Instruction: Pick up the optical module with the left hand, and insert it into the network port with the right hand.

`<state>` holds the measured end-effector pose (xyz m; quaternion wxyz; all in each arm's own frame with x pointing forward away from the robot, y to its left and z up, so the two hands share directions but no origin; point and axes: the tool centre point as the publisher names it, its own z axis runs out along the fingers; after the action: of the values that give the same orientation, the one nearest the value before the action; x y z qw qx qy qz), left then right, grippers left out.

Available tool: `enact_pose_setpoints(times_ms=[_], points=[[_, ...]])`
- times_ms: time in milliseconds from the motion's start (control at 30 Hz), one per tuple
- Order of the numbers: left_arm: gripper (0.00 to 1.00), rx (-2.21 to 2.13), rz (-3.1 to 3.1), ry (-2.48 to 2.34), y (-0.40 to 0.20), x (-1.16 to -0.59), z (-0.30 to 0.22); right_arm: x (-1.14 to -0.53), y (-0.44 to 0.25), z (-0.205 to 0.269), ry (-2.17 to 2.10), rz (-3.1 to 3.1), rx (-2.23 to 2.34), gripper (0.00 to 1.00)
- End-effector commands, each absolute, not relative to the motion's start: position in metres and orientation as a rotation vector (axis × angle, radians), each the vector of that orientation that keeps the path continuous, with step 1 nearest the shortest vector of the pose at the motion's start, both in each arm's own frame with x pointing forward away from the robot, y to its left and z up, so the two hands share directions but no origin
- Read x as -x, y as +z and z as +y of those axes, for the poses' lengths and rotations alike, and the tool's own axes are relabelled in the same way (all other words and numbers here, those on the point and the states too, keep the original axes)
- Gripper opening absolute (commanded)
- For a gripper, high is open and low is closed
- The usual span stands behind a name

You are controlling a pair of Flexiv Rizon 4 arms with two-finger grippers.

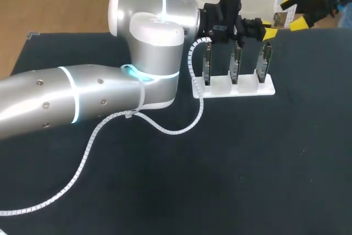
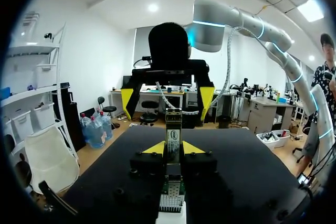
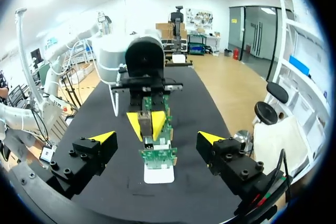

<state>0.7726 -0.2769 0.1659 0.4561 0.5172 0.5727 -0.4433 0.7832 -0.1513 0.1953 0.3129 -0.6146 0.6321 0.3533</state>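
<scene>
At the far side of the dark worktop [image 1: 247,163], head view: left arm [image 1: 82,97] crosses from the left, left gripper [image 1: 266,31] over one white stand [image 1: 234,89]. Stand carries green boards [image 1: 235,67] on edge; I count three. Right gripper [image 1: 297,12] hangs off the far right corner, apart from the stand, yellow tips spread. Two grippers, one stand; the module shows small at the left gripper's tips.

Left wrist view: one optical module [image 2: 173,136], upright, pinched between the left jaws, both yellow tips touching it from two sides. Directly under it a perforated metal cage at a board's edge, probably the network port [image 2: 171,199]; I cannot tell whether the module's lower end is clear of it. Right gripper faces it from ahead, jaws wide, nothing in them.

Right wrist view: own jaws wide apart and empty. Ahead, the left gripper's two tips are drawn close together above the boards and stand.

Judgement: the pick-up step is done; grasp made, right gripper coming in for the handover. Next move calls for bringing the right gripper up to the module so the right jaws can close on a free part of its body, aligned for the port.
</scene>
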Motion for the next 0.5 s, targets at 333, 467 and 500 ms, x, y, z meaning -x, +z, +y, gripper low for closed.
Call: enact_pose_setpoints(times_ms=[333,467,500], points=[[0.00,-1.280,1.413,-1.095,0.166,-0.775,-0.278,-0.772,0.204,-0.136,0.989,1.600,1.667,1.00],[0.00,-1.280,1.413,-1.095,0.166,-0.775,-0.278,-0.769,0.203,-0.131,0.996,1.598,1.662,1.00],[0.00,-1.280,1.413,-1.095,0.166,-0.775,-0.278,-0.768,0.203,-0.129,0.997,1.599,1.662,1.00]])
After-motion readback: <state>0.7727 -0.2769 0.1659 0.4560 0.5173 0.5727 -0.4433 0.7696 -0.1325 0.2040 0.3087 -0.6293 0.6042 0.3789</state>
